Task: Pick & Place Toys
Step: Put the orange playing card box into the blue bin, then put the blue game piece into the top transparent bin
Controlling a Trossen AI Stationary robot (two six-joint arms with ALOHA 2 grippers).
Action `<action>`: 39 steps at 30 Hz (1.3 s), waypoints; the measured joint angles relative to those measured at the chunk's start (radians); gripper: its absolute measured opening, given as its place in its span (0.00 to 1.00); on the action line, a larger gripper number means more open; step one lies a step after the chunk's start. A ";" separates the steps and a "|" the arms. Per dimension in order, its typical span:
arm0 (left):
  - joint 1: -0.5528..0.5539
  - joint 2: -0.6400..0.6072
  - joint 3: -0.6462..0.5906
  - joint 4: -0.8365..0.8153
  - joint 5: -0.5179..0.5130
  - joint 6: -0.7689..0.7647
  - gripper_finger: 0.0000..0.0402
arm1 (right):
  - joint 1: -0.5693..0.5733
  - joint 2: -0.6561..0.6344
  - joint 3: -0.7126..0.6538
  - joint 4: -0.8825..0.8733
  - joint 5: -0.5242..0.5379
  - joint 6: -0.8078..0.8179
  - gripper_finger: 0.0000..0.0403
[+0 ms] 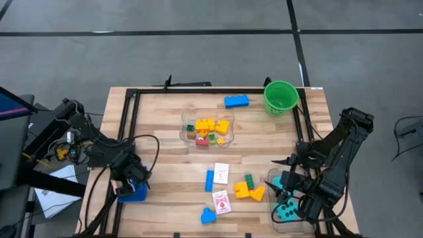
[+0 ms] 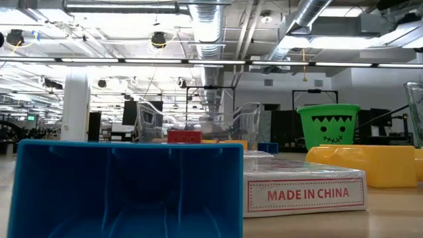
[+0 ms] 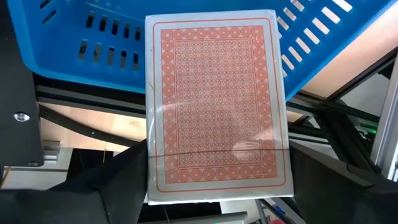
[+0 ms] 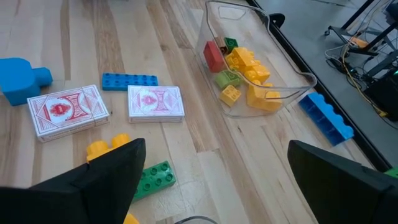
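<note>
My left gripper is at the table's left edge, over the blue slotted tray, opening to let go of a red-patterned card pack. Two more card packs lie flat mid-table among a long blue brick, a green brick, yellow bricks and a blue piece. My right gripper hangs open at the right, above a clear tub holding teal dice. Nothing is between its fingers. My left gripper still has the card pack between its two fingers by the two long edges, near one short end. The pack reaches out past the fingertips with its patterned back toward the wrist camera. It is lifted clear, in front of the blue tray's wall.
A clear tub with yellow, red and green bricks stands mid-table. A blue brick and a green bucket are at the far edge. A black rail frame borders the table. Bare wood lies between the tub and the left rail.
</note>
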 joint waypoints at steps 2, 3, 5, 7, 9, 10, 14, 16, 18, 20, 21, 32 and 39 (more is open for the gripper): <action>0.000 0.000 0.000 0.000 0.000 0.000 0.82 | 0.000 0.000 0.000 0.003 0.000 0.000 0.95; 0.000 0.000 0.000 0.000 0.000 -0.004 0.82 | 0.000 0.000 0.000 0.003 0.000 0.000 0.95; 0.000 -0.003 0.000 0.000 0.000 -0.015 0.83 | 0.000 0.000 0.000 0.003 0.000 0.000 0.95; 0.000 -0.003 0.000 -0.001 0.001 -0.018 0.84 | 0.000 0.000 0.000 0.003 0.000 0.000 0.95; 0.000 -0.003 0.000 -0.001 0.002 -0.019 0.85 | 0.000 0.000 0.000 0.003 0.000 0.000 0.95; 0.000 -0.003 0.000 -0.002 0.004 -0.019 0.86 | 0.000 0.000 0.000 0.004 -0.003 0.000 0.95; 0.000 -0.004 0.000 -0.004 0.005 -0.019 0.87 | 0.000 0.000 0.000 0.007 -0.004 0.000 0.95; 0.000 -0.004 0.000 -0.005 0.006 -0.019 0.88 | 0.000 0.000 0.000 0.007 -0.004 0.000 0.95; 0.000 -0.003 0.000 -0.010 0.012 -0.019 0.87 | 0.000 0.000 0.000 0.007 -0.004 0.000 0.95; 0.000 -0.004 0.000 -0.014 0.024 -0.019 0.87 | 0.000 0.000 0.000 0.007 -0.004 0.000 0.95; 0.000 -0.003 0.000 -0.017 0.032 -0.018 0.86 | 0.000 0.000 0.000 0.007 -0.004 0.000 0.95; 0.033 -0.135 0.000 -0.002 0.091 -0.115 0.80 | 0.000 0.000 0.000 0.007 -0.004 0.000 0.95; 0.122 -0.299 0.000 0.344 0.006 -0.245 0.75 | -0.001 0.000 0.000 0.005 -0.004 0.000 0.95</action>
